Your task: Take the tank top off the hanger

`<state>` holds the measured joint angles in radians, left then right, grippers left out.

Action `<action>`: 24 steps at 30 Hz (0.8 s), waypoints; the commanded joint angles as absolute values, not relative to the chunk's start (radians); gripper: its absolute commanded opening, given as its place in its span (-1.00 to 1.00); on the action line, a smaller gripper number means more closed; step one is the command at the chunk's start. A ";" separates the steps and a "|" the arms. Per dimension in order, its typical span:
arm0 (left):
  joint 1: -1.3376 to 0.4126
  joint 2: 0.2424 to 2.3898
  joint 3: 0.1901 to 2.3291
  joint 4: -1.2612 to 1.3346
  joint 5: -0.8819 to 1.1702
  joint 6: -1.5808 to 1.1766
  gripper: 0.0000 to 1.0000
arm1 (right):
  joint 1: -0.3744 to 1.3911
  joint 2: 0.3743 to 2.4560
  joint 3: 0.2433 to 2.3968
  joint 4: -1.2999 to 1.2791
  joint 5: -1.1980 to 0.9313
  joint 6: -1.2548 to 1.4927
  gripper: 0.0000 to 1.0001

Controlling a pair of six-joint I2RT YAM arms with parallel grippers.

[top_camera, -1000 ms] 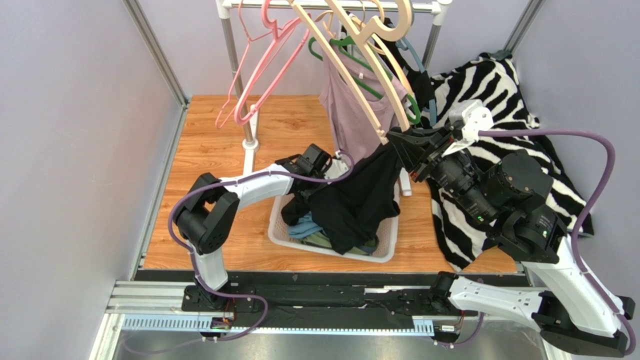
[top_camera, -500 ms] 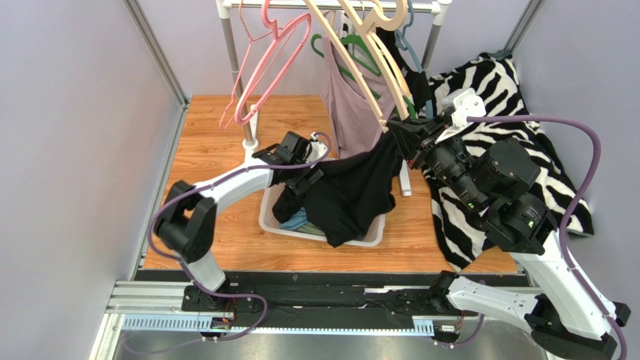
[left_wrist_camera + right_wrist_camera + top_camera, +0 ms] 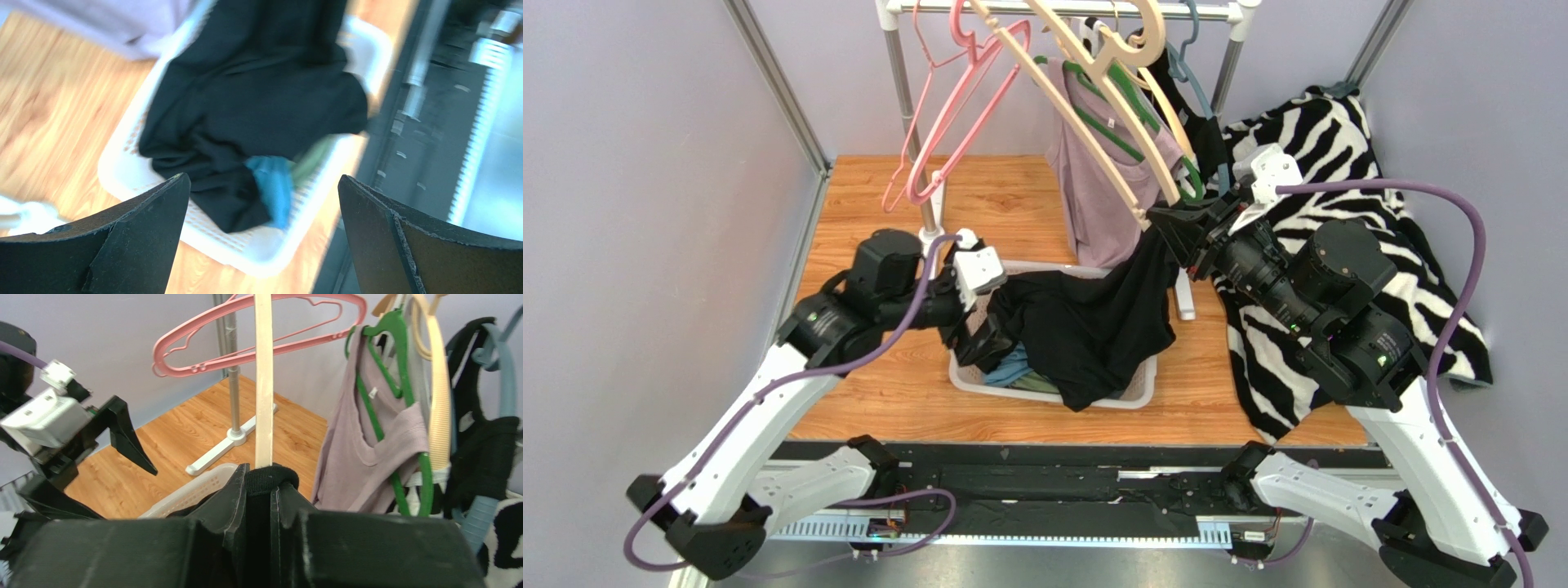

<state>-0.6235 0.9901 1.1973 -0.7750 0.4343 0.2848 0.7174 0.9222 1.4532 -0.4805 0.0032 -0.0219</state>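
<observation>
While most of the black tank top already lies slumped in the white laundry basket, we judge the task roughly two-thirds done. The right gripper is pinched nearly closed on the top's upper edge, right at the lower tip of the wooden hanger. The fabric looks hooked there, but we can't confirm. The left gripper is spread wide, holding nothing, over the basket's left rim. Remaining: pull the pinched part clear of the hanger tip, then drop it.
</observation>
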 commanded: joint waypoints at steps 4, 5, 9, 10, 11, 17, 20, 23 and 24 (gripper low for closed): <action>-0.626 0.873 1.362 -1.086 0.617 0.423 0.95 | 0.701 0.919 1.489 -0.494 -0.269 -0.031 -1.00; -0.626 0.842 1.386 -1.098 0.617 0.440 0.95 | 0.703 0.929 1.523 -0.546 -0.294 -0.038 -1.00; -0.624 0.784 1.608 -1.184 0.591 0.561 0.98 | 0.701 0.969 1.575 -0.638 -0.403 -0.067 -1.00; -0.624 0.767 1.635 -1.184 0.571 0.583 0.98 | 0.701 0.977 1.575 -0.649 -0.422 -0.071 -1.00; -0.626 0.731 1.656 -1.180 0.566 0.607 0.98 | 0.701 0.979 1.572 -0.658 -0.437 -0.080 -1.00; -0.626 0.624 1.710 -1.085 0.448 0.739 0.98 | 0.701 1.038 1.594 -0.793 -0.580 -0.182 -1.00; -0.624 0.627 1.712 -1.068 0.414 0.793 0.98 | 0.704 1.068 1.605 -0.898 -0.696 -0.296 -1.00; -0.624 0.647 1.694 -1.074 0.419 0.827 0.98 | 0.710 1.054 1.560 -0.902 -0.706 -0.380 -1.00; -0.626 0.652 1.686 -1.060 0.417 0.827 0.98 | 0.710 1.033 1.549 -0.899 -0.693 -0.394 -1.00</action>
